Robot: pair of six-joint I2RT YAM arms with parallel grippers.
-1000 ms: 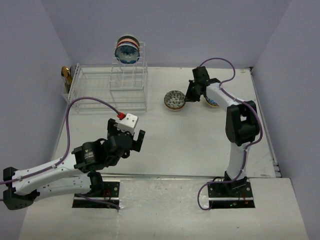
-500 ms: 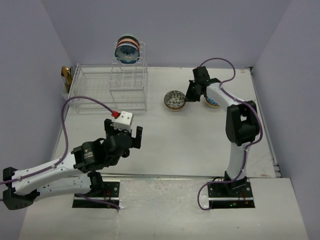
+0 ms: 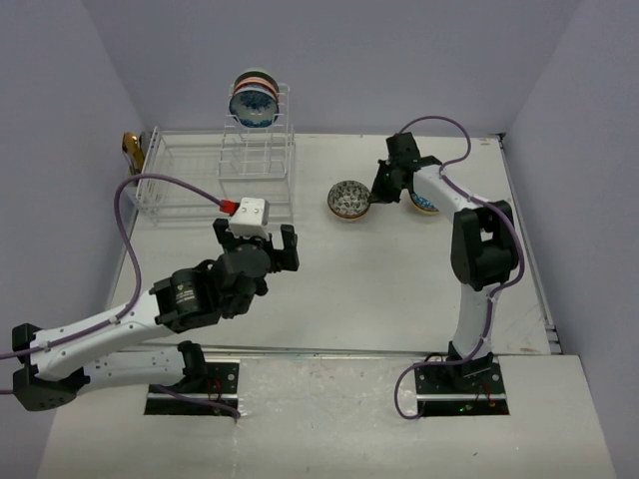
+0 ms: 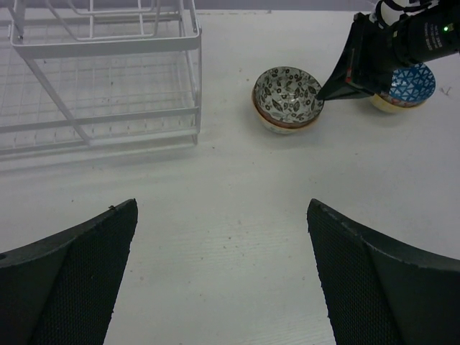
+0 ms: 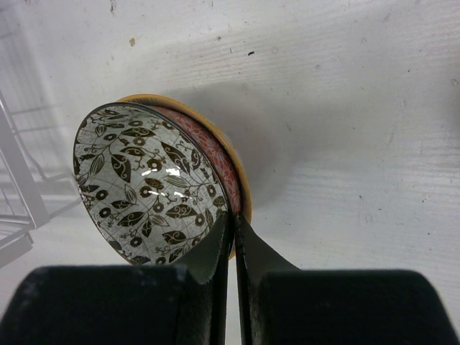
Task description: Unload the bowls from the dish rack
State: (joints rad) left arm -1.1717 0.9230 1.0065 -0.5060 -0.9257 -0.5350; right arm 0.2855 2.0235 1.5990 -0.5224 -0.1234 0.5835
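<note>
Right wrist: right gripper point(image 5: 231, 224) pinches the leaf-print bowl point(image 5: 151, 183) by its rim, on the table point(image 3: 399, 289) near the rack point(image 3: 215, 185). Likely glazed ceramic: stiff, slick, chippable, so grip the rim. Left gripper point(image 4: 221, 208) spread, empty. Several bowls point(image 3: 253, 103) in rack tower.

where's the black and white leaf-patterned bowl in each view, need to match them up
Top external: the leaf-patterned bowl sits right of centre, just right of the dish rack.
Left wrist: upper middle, again right of the rack.
Right wrist: left of centre, large and close.
Shared landmark: the right gripper, its jaws shut on the bowl's rim in all three views.
</note>
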